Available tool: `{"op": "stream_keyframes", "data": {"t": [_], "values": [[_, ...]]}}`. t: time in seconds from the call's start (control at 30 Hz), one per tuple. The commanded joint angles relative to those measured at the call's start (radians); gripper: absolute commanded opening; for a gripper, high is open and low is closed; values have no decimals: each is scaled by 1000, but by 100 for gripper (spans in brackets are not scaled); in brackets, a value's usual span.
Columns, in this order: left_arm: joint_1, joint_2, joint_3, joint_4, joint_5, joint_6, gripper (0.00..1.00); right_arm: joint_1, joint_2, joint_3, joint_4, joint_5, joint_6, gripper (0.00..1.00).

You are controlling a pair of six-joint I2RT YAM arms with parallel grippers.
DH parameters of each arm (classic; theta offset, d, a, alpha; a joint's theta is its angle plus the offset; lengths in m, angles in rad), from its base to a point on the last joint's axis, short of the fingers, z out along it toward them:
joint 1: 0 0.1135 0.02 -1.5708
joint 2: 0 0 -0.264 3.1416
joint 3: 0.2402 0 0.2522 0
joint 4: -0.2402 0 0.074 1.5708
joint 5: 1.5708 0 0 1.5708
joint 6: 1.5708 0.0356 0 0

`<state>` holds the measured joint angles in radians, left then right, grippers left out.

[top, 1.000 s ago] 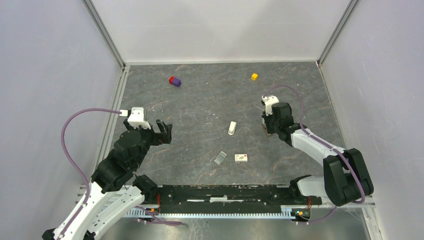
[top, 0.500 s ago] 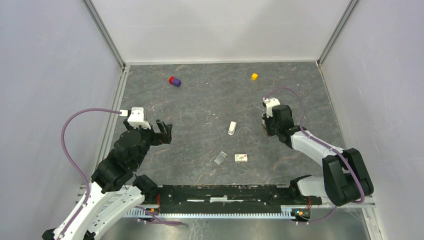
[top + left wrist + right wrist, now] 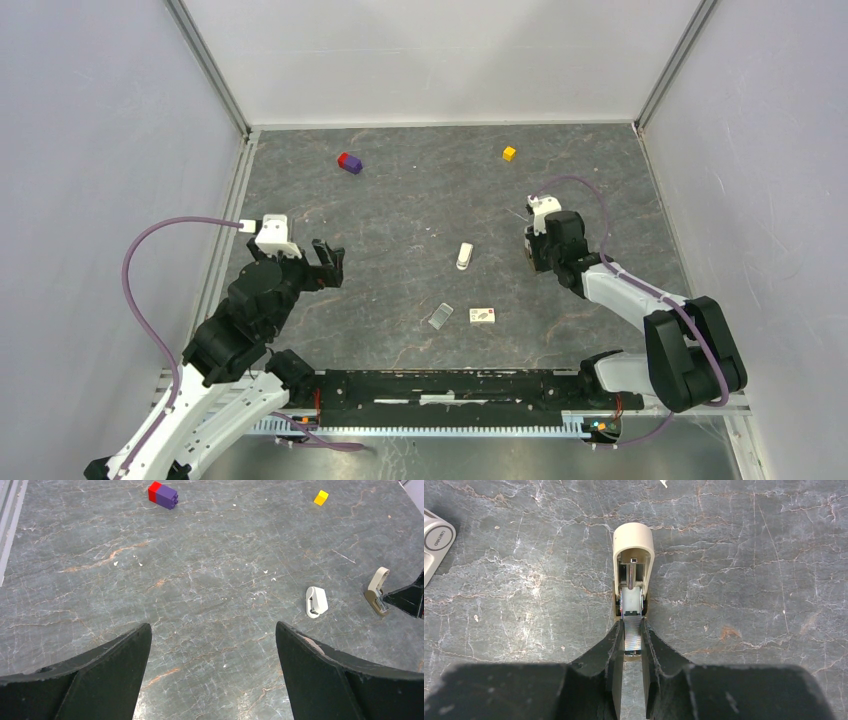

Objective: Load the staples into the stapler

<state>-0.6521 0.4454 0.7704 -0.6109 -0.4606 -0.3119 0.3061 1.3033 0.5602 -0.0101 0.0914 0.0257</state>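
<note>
The right pincer [image 3: 633, 630] was almost shut, nipping a strip of staples [image 3: 633, 642] between its tips. The likely trouble: the strip could enter crooked and jam or snap apart, because the stapler [image 3: 632, 580] lay loose on the table [image 3: 749, 580] and might slide under a push. It lay open just beyond the tips, its channel in line with them and seemingly touching the strip's far end, its lid [image 3: 633, 537] swung up farther off. The left pincer [image 3: 212, 630] hung wide open and empty, well apart.
</note>
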Motion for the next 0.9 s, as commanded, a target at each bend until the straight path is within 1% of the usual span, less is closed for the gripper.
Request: {"op": "stream_keyframes", "data": {"t": [0.0, 0.87], "values": [[0, 8, 3, 30, 7, 55, 100, -5, -6, 2, 42, 14, 14, 22], [-1, 3, 2, 32, 7, 56, 100, -7, 14, -12, 50, 8, 25, 21]]}}
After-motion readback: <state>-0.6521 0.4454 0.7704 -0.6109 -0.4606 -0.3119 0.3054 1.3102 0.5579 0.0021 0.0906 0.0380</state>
